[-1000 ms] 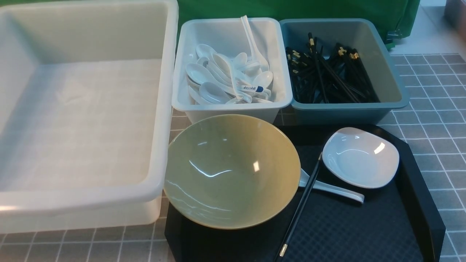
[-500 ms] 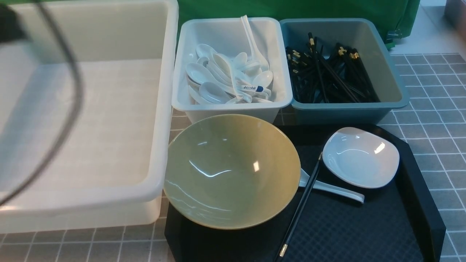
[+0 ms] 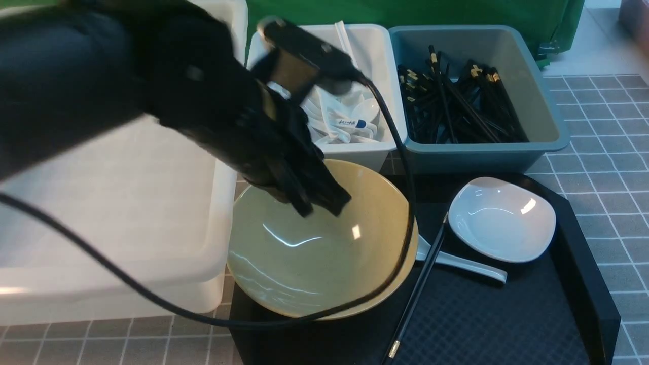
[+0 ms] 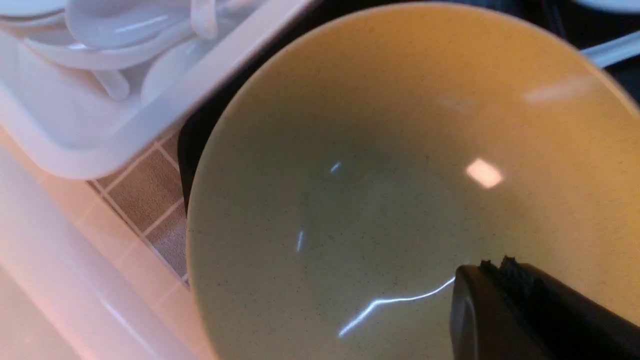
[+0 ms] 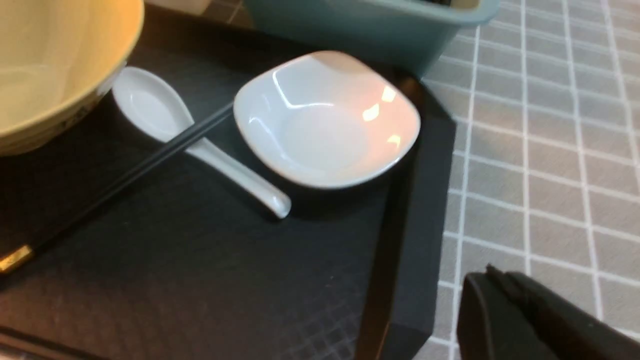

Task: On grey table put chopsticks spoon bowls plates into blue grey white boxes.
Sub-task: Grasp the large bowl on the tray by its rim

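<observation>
The left pincer [image 3: 320, 202], absent a second ago, now hangs over the bowl [image 3: 304, 263], its tips together and gripping nothing. The bowl sits on the tray [image 3: 507, 314] beside the big box [image 3: 127, 213] and is likely the first pick. The right pincer [image 5: 492, 280] is also together.

1. The bulky, matte black left arm [image 3: 101, 76] is built of rounded housings; the front view shows it blurred.
2. At its wrist sits a flat black camera block [image 3: 304, 45] with a tan-brown face.
3. A thin, glossy black cable [image 3: 410, 213] leaves that block in one long loop.
4. The black, tapering left tool [image 3: 319, 203] ends in narrow fingers [image 4: 525, 310], rounded at the tip with a ridged, toothed edge.
5. The black right tool [image 5: 495, 300] looks alike: a smooth, rounded finger with small teeth at the tip.
</observation>
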Robot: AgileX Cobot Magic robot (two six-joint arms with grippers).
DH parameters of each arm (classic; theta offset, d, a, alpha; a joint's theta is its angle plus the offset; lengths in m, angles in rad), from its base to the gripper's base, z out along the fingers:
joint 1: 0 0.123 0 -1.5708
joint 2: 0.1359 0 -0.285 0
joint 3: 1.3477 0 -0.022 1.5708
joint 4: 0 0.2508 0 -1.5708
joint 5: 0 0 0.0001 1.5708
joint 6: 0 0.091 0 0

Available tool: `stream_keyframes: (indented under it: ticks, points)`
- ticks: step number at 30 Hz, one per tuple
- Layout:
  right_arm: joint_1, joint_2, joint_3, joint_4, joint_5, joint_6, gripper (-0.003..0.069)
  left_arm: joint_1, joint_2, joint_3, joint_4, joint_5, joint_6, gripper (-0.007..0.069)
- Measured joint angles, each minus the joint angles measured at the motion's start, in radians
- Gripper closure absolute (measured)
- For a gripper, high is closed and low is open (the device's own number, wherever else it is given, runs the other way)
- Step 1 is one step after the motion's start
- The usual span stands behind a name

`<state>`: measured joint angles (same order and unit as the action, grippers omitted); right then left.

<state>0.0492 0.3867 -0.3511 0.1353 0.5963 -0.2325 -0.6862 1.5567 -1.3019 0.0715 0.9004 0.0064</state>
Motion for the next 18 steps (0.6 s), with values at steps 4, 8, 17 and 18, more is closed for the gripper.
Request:
stream_keyframes:
  ticks: [4, 8, 17, 18]
  points:
    - [0.000, 0.000, 0.001, 0.009, -0.016, 0.000, 0.0624, -0.019, 0.092, 0.000, 0.024, 0.002, -0.036, 0.0633]
    - [0.000, 0.000, 0.001, 0.014, -0.016, 0.001, 0.0624, -0.032, 0.159, 0.000, -0.004, -0.017, -0.041, 0.0633]
    - [0.000, 0.000, 0.001, 0.016, -0.057, 0.001, 0.0624, -0.111, 0.276, -0.013, -0.127, -0.116, 0.015, 0.0633]
    - [0.000, 0.000, 0.001, 0.016, -0.058, 0.001, 0.0624, -0.124, 0.288, -0.020, -0.147, -0.115, 0.023, 0.0633]
